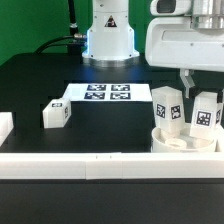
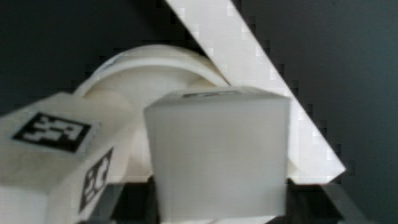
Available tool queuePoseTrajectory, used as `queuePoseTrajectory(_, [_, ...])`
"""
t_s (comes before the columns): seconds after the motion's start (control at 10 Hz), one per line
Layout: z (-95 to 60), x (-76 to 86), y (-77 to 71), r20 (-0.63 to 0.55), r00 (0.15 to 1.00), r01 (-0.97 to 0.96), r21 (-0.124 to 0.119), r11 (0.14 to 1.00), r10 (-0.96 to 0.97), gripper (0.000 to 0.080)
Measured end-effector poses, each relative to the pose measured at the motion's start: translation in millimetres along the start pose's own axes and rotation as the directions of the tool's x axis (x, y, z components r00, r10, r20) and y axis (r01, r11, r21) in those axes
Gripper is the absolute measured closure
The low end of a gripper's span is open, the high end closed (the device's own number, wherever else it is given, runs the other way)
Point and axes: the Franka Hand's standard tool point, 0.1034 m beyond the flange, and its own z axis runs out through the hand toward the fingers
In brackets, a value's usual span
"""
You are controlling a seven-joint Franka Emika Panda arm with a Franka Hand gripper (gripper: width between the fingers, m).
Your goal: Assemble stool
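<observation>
Three legs were seen. Jaws clenched on one leg (image 1: 207,113) (image 2: 217,140), upright at the seat (image 1: 183,143) (image 2: 151,75) by the front rail (image 1: 90,160), exterior view's right. Second leg (image 1: 167,104) (image 2: 63,140) stood on the seat beside it. Third leg (image 1: 57,113) sat on the bench (image 1: 35,80), well apart.

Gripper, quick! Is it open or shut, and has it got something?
Gripper: closed, holding a white leg block between its fingers.
</observation>
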Motion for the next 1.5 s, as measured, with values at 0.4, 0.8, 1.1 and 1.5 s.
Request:
queuePoseTrajectory(0.4, [-0.1,-1.0,-0.8,0.016,0.957,-0.289,0.012,0.957,0.289,0.0469])
queuePoseTrajectory(0.8, [0.1,6.8,1.7,0.089,0.724,-0.690,0.080,0.720,0.684,0.0469])
queuePoseTrajectory(1.1, [0.1,5.8,0.6,0.108,0.581,-0.814,0.063,0.578,0.807,0.0469])
queuePoseTrajectory(1.5, [0.3,3.8,-0.3,0.155,0.272,-0.962,0.070,0.264,0.950,0.0469])
